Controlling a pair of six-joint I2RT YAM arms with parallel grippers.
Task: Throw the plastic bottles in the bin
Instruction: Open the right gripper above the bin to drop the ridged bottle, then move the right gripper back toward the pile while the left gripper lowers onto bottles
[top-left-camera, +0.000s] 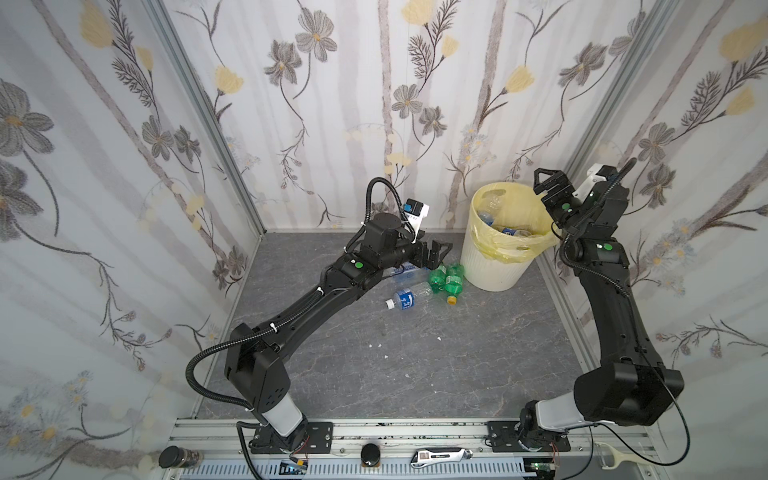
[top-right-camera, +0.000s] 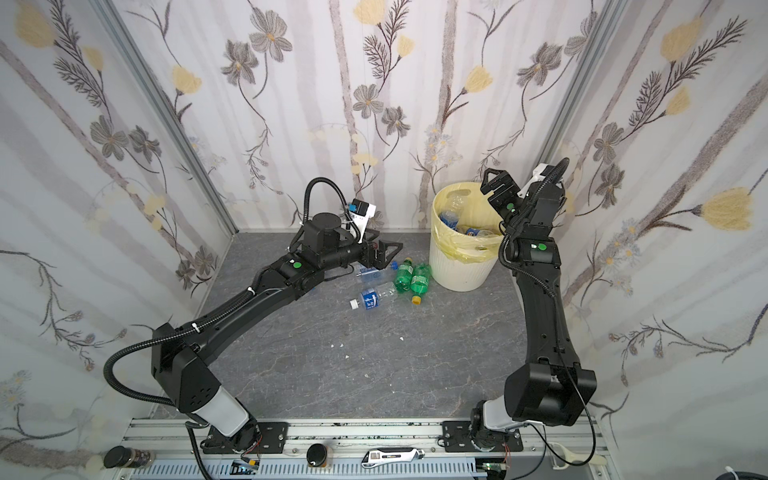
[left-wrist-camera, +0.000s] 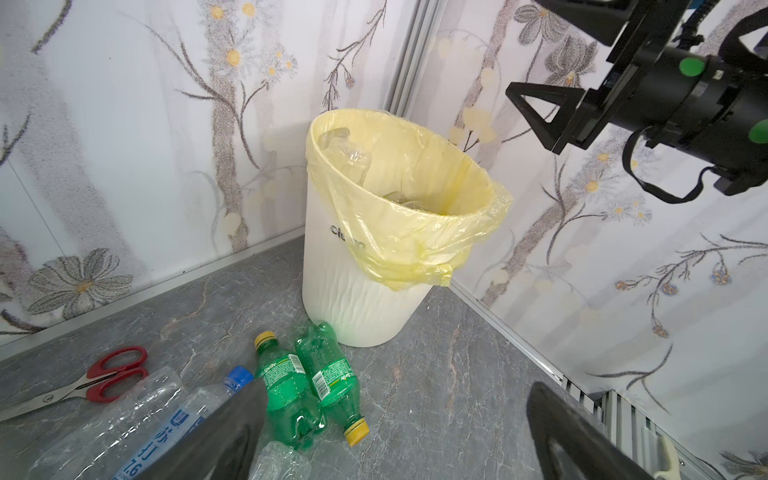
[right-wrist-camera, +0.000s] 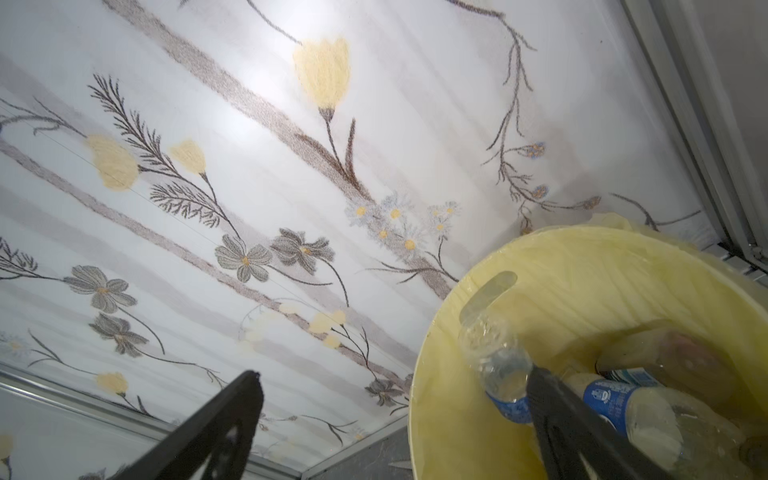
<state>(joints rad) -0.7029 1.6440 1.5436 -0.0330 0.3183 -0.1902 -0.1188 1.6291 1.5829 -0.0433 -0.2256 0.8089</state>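
Observation:
The bin (top-left-camera: 494, 266) (top-right-camera: 457, 270) (left-wrist-camera: 353, 299) stands at the back right, white and ribbed, with a yellow liner. Several plastic bottles (top-left-camera: 509, 230) (right-wrist-camera: 623, 399) lie inside it. My right gripper (top-left-camera: 546, 187) (top-right-camera: 492, 183) (right-wrist-camera: 395, 376) hangs open over the bin's right rim, holding nothing. On the floor left of the bin lie two green bottles (top-left-camera: 438, 276) (top-right-camera: 420, 279) (left-wrist-camera: 291, 386) and a clear blue-labelled bottle (top-left-camera: 405, 298) (top-right-camera: 372, 297). My left gripper (top-left-camera: 436, 253) (top-right-camera: 388, 253) (left-wrist-camera: 399, 390) is open and empty well above them; another clear bottle (top-left-camera: 405, 271) (left-wrist-camera: 124, 415) lies partly under its arm.
Red-handled scissors (left-wrist-camera: 104, 378) lie beside the clear bottles near the back wall. Small white scraps (top-left-camera: 378, 345) dot the grey floor. On the front rail sit a dark jar (top-left-camera: 178, 457), a utility knife (top-left-camera: 440, 456) and a peeler (top-left-camera: 619, 457). Patterned walls close three sides.

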